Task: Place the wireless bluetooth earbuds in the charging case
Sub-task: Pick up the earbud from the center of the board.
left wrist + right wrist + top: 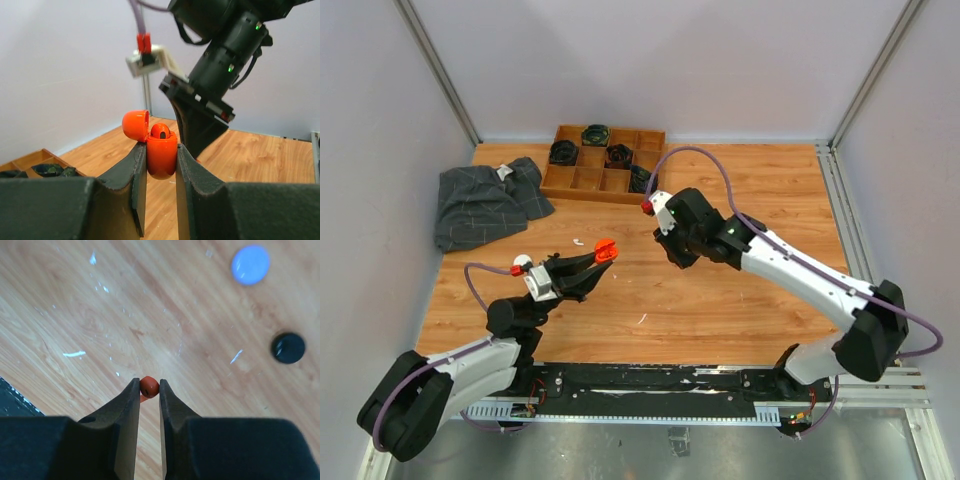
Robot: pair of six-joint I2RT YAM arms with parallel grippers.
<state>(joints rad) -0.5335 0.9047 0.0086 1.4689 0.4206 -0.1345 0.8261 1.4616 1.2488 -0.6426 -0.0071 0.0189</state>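
Note:
My left gripper [603, 252] is shut on an orange-red charging case [161, 156] and holds it upright above the table. Its lid [135, 124] is hinged open toward the back. One orange-red earbud [161, 131] sits in the case. My right gripper [149, 382] is shut on a second orange-red earbud [149, 387], held at the fingertips above the wood. In the left wrist view the right gripper's fingers [196, 134] point down just right of and behind the case. In the top view the right gripper [672, 257] is to the right of the case [605, 250].
A wooden compartment tray [582, 181] with dark items stands at the back. A grey cloth [485, 200] lies at the back left. A blue round case [250, 264] and a black round case [288, 347] lie on the table under the right wrist. White flecks [578, 241] dot the wood.

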